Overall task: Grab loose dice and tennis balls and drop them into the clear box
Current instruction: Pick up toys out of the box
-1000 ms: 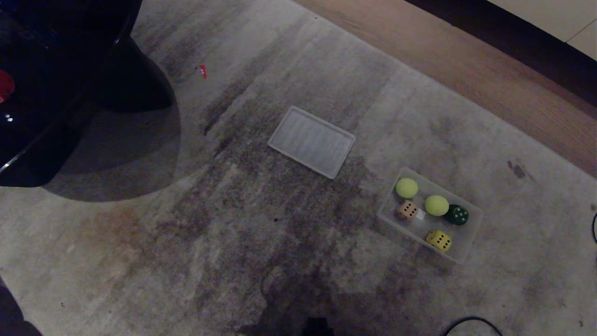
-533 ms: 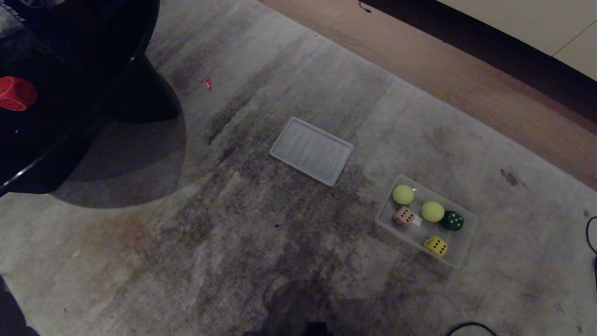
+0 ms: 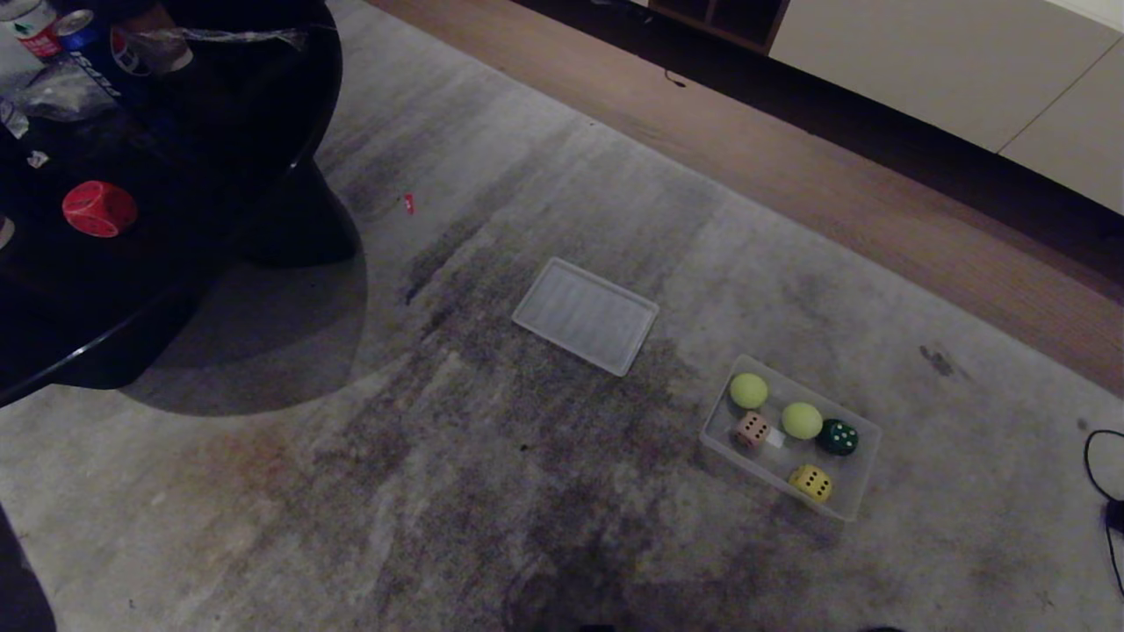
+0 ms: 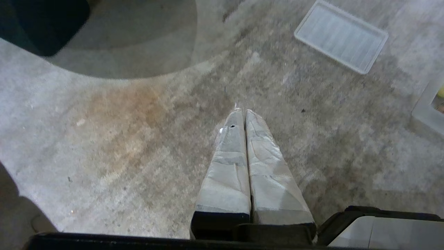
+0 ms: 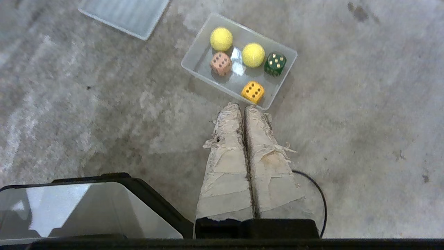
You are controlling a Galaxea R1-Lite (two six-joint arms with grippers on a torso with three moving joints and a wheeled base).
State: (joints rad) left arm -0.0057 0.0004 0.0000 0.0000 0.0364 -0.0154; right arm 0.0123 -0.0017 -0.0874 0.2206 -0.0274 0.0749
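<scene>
Two fuzzy tennis balls [image 3: 748,391], three rounded dice [image 3: 810,482] in clear box [image 3: 856,505]; both taped claws [image 5: 242,107] closed, empty

ribbed lid [image 3: 586,314] on stained carpet [image 3: 351,491], black table [image 3: 176,228], cans [image 3: 83,44]

The left gripper [image 4: 241,111] has two long tapering fingers wrapped in smooth pale grey tape, set in a black base. The right gripper [image 5: 242,107] has the same shape, but its beige tape is frayed and peeling, with a thin black cable beside it.
</scene>
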